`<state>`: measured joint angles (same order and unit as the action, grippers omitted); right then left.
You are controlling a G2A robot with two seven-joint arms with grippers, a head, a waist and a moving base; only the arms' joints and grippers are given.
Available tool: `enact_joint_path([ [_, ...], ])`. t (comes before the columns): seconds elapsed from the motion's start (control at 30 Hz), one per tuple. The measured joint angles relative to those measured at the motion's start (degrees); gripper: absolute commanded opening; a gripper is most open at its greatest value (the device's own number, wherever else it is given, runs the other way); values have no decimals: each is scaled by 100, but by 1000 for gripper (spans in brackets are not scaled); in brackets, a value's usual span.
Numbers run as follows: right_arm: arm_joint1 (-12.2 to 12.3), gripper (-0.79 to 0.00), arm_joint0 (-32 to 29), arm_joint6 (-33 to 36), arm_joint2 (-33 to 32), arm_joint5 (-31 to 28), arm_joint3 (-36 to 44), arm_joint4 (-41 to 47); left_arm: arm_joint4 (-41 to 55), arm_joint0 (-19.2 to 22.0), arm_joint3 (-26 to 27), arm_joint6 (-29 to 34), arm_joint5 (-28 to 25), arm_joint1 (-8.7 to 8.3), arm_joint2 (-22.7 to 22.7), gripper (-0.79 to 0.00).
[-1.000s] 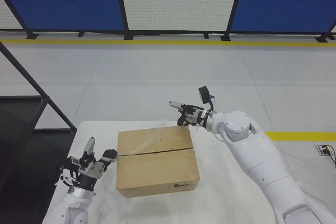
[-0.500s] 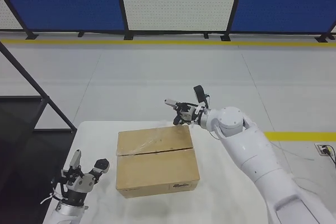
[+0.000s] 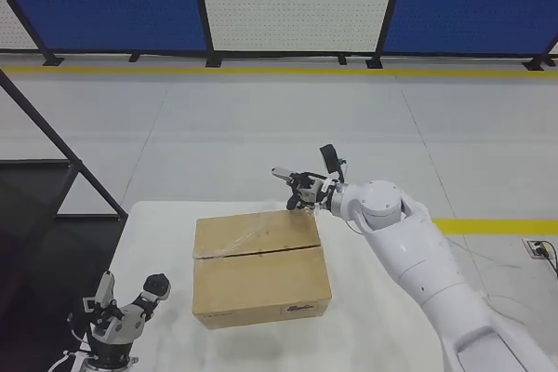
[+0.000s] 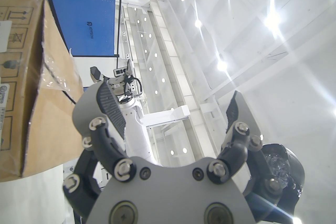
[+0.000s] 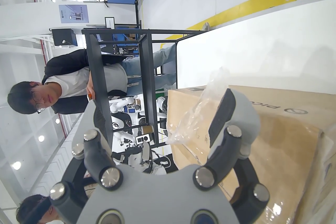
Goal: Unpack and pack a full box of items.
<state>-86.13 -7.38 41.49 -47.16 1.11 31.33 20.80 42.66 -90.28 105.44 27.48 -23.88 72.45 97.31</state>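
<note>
A closed cardboard box [image 3: 260, 270] with clear tape along its top seam stands in the middle of the white table [image 3: 363, 325]. My right gripper [image 3: 291, 186] hangs open at the box's far right corner. In the right wrist view a loose flap of clear tape [image 5: 202, 104] sticks up from the box [image 5: 275, 135] between the spread fingers [image 5: 225, 109], untouched by them. My left gripper [image 3: 128, 288] is open and holds nothing, near the table's front left corner, apart from the box. The left wrist view shows the box's side [image 4: 23, 83] beside the open left gripper [image 4: 170, 107].
A black metal frame [image 3: 46, 130] stands off the table's left side and also appears beyond the table's edge in the right wrist view [image 5: 147, 72]. Bare tabletop lies to the left and right of the box.
My left gripper has drawn back from the box's left side toward the table's front left corner. The right gripper has shifted slightly left at the far corner.
</note>
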Motion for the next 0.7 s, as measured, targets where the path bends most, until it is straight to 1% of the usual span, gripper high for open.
enact_joint_path([
  [0.07, -45, 0, -9, -168, 14, 111, -26, 5, -1, 0, 3, -8, 6, 0, -1, 0],
  [0.13, -86, 0, 10, -216, 17, 119, -128, 33, 7, 1, 29, -78, 50, 5, -13, 0],
  [0.2, -140, 0, 54, -459, 49, 81, -301, -49, 115, 3, 52, -209, 62, 18, -25, 0],
  [0.3, -210, 0, 79, -942, -12, -150, -498, 32, 204, -1, 49, -315, 56, 29, 0, 0],
  [0.4, -216, 0, 116, -1136, -171, -432, -756, 204, 249, -14, 48, -315, 94, 31, 31, 0],
  [0.47, -206, 0, 148, -1263, -243, -500, -946, 222, 267, -16, 43, -305, 106, 34, 39, 0],
  [0.57, -205, 0, 201, -1328, -278, -355, -1186, 159, 236, -2, 45, -303, 122, 39, 22, 0],
  [0.7, -225, 0, 214, -1149, -294, -238, -1358, 114, 204, 26, 56, -305, 140, 45, 3, 0],
])
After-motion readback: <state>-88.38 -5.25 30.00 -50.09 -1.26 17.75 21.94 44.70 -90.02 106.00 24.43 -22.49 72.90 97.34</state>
